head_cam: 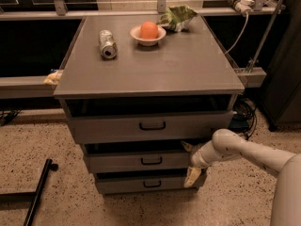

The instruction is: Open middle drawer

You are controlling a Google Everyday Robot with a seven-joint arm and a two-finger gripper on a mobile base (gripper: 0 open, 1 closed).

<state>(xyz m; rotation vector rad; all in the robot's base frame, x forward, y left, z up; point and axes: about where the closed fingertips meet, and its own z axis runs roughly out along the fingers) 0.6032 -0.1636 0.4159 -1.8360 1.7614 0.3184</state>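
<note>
A grey cabinet (155, 69) fills the centre, its three drawers facing near. The robot arm (254, 152) reaches in low from the right. The middle drawer (117, 162) sits between the top drawer (108, 127) and the bottom drawer (122, 185), with a dark gap above its front. The gripper (189, 161) is at that drawer's right end, its fingers spread apart, one high and one low. On the far part of the cabinet top stands a bowl (148, 42) holding an orange fruit (149, 30). A can (107, 44) lies to its left and a crumpled green bag (176, 18) to its right.
</note>
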